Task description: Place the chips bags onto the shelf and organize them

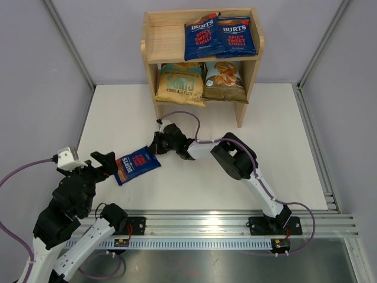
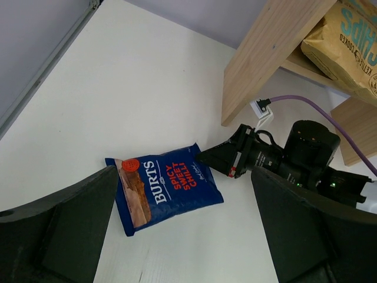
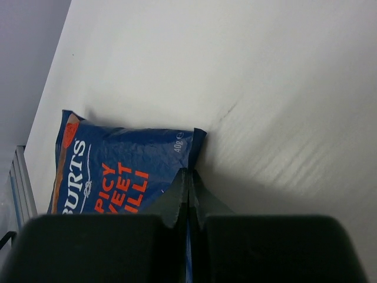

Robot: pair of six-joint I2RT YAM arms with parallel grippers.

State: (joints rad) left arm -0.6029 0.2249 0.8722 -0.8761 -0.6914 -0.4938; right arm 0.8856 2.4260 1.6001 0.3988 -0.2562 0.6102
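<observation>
A small dark-blue Burts bag [image 1: 137, 164] lies low over the white table, left of centre; it also shows in the left wrist view [image 2: 162, 191] and the right wrist view [image 3: 126, 174]. My right gripper [image 1: 156, 144] is shut on the bag's right sealed edge [image 3: 188, 177]. My left gripper [image 1: 105, 163] is open and empty just left of the bag. The wooden shelf [image 1: 158, 41] stands at the back. Two more Burts bags [image 1: 221, 35] lean on its top tier. The tan-and-teal bag [image 1: 179, 84] and the Cassava bag [image 1: 224, 81] sit on its lower tier.
The shelf's left half of the top tier [image 1: 168, 36] is bare wood. Grey walls stand on both sides. A metal rail [image 1: 235, 227] runs along the near edge. A purple cable [image 1: 182, 115] loops off the right wrist in front of the shelf.
</observation>
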